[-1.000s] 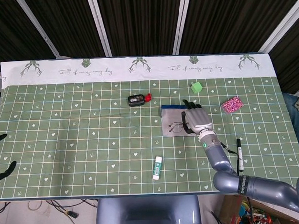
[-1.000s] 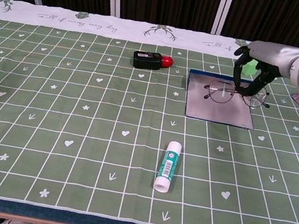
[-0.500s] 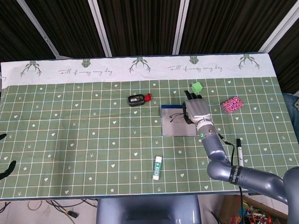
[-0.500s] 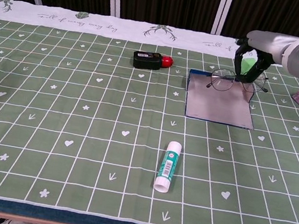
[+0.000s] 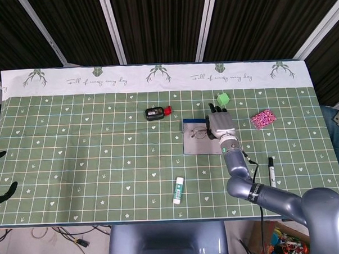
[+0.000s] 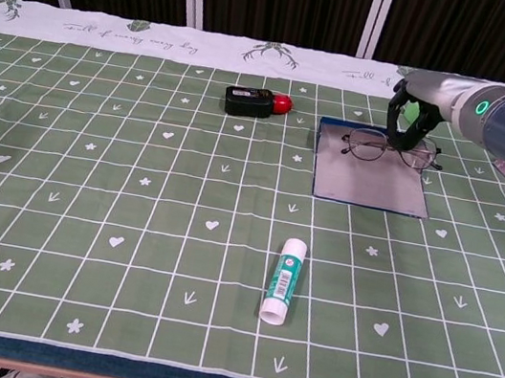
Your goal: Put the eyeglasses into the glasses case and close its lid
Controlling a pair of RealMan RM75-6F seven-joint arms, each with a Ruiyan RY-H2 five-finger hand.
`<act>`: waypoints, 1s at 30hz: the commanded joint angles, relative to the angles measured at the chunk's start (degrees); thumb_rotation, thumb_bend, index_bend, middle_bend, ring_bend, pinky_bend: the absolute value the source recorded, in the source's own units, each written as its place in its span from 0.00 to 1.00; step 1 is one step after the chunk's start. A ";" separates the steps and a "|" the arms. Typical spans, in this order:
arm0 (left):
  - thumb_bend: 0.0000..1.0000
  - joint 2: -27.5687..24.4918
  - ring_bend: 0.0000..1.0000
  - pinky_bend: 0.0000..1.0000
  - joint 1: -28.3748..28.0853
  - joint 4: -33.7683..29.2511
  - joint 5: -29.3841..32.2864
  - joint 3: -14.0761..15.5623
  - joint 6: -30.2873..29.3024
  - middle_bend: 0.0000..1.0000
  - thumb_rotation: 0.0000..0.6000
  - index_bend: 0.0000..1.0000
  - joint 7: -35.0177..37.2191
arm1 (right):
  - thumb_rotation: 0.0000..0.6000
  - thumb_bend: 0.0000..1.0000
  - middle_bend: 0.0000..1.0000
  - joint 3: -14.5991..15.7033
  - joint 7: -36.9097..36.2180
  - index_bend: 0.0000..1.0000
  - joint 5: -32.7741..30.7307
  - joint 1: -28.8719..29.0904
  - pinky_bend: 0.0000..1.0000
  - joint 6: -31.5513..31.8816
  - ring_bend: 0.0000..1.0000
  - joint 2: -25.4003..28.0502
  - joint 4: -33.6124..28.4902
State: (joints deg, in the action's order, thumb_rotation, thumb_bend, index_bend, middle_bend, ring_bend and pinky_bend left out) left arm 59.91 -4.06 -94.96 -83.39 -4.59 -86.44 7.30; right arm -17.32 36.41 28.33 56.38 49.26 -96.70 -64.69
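Right robot hand grips eyeglasses by frame, low over glasses case, toward its 12 o'clock edge, for lowering inside; left robot hand open at worktop edge.

Eyeglasses over case rear edge, in right hand; glue stick in front-middle.

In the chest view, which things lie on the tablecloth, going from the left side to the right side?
Black device with red end → white glue stick → open glasses case → eyeglasses, gripped by the right hand.
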 commanded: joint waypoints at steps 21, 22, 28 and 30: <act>0.27 -0.16 0.00 0.00 0.01 -0.12 0.23 -0.11 0.14 0.00 1.00 0.15 0.50 | 1.00 0.50 0.04 -1.31 0.97 0.69 -2.90 2.13 0.16 -1.43 0.11 -4.96 6.94; 0.27 -0.17 0.00 0.00 0.02 -0.13 0.24 -0.12 0.13 0.00 1.00 0.15 0.51 | 1.00 0.50 0.04 -1.36 0.91 0.69 -2.88 2.18 0.16 -1.60 0.11 -5.03 7.11; 0.27 -0.18 0.00 0.00 0.02 -0.17 0.24 -0.10 0.16 0.00 1.00 0.15 0.42 | 1.00 0.50 0.04 -1.55 0.33 0.69 -2.27 2.43 0.16 -2.67 0.11 -5.45 7.98; 0.27 -0.17 0.00 0.00 0.02 -0.22 0.22 -0.10 0.14 0.00 1.00 0.15 0.41 | 1.00 0.50 0.04 -1.57 0.25 0.69 -2.06 2.52 0.16 -2.79 0.11 -5.58 8.12</act>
State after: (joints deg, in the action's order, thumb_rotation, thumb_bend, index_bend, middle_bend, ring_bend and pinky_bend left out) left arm 59.74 -4.03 -95.17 -83.17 -4.69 -86.30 7.71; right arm -18.88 36.68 26.23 58.88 46.49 -102.26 -56.60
